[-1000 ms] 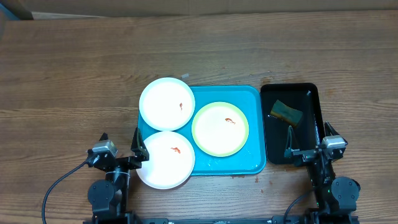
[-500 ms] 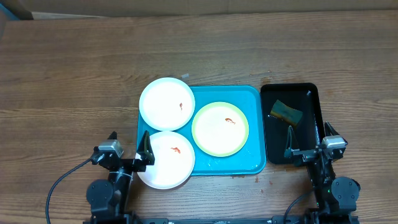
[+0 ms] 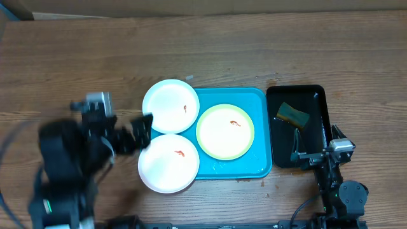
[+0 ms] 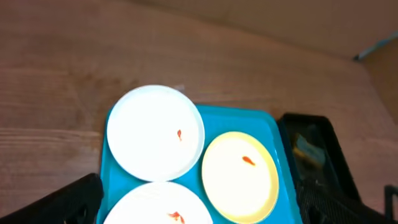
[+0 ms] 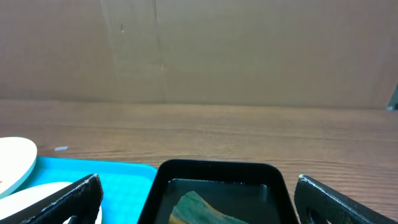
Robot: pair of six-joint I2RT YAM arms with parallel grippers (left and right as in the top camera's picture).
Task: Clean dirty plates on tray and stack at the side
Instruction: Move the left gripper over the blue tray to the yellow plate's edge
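Overhead view: a turquoise tray (image 3: 257,166) lies on a wooden surface (image 3: 76,57) and carries three dirty plates. The far white plate (image 3: 170,106) overhangs the tray's far left corner. The near white plate (image 3: 169,163) overhangs its near left corner. The yellow-green plate (image 3: 225,131) lies fully inside, on the right half. Each plate bears a small orange-red smear. A narrow black tray (image 3: 273,159) lies just beside the turquoise tray, on its right, holding a green and yellow sponge (image 3: 292,114). The left tool (image 3: 135,132) appears blurred at the left edges of the two white plates; its jaws look apart and nothing is in them. The right tool (image 3: 316,141) hangs over the black tray's near end, fully spread and empty.

Left wrist view: looking down on all three plates, the dark fingers (image 4: 68,202) stand at the bottom corners, wide apart, gripping nothing.

Right wrist view: both fingers (image 5: 342,199) stand wide apart and empty. Between them lie the black tray's far rim and the sponge. The turquoise tray and the white plate edges show at left.
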